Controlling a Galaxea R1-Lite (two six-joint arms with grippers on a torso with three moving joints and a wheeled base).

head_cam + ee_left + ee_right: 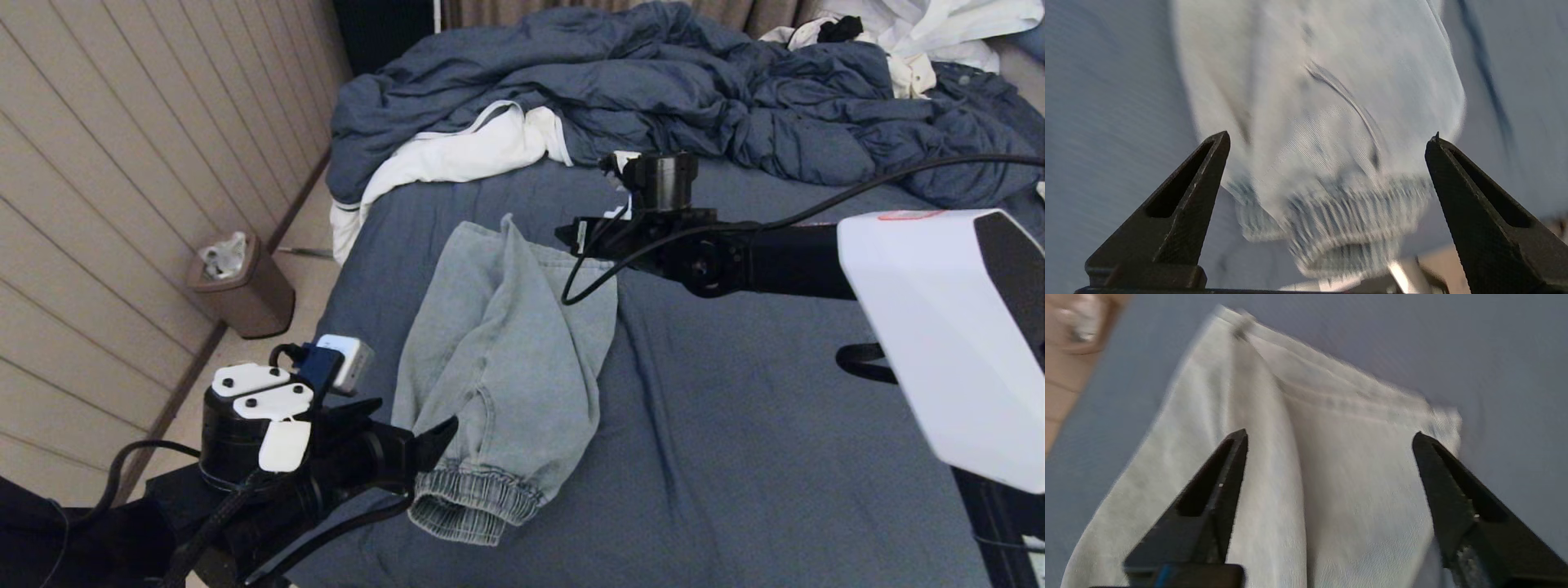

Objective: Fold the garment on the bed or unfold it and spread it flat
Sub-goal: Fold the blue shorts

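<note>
Here the garment (502, 359), pale blue washed denim, lies on the bed (735, 425) toward its left side, folded lengthwise into a long, narrow bundle running from near to far. Its gathered, ribbed elastic band sits at the near end, close to the bed's near-left edge, slightly bunched and curled under. The far end rises to a small peak at its middle, with soft vertical creases running down the cloth; the right edge bulges outward about halfway along. The fabric rests directly on the dark slate-blue sheet.

The left gripper (424, 445) sits at the near-left, just beside the ribbed band. In the left wrist view its two dark fingers (1180, 212) are spread wide apart, with the ribbed end of the garment (1331, 143) lying between and beyond them; nothing is grasped, and no contact with the cloth can be made out.

The right gripper (571, 237) hangs over the far end of the garment. In the right wrist view its fingers (1208, 510) likewise stand well apart, released, with the hemmed far edge of the garment (1310, 457) visible between them and no cloth pinched.

Farther back on the bed lie a bulky dark blue duvet (653, 90) and a white garment (457, 155); a brown bin (241, 286) stands on the floor at the left.
</note>
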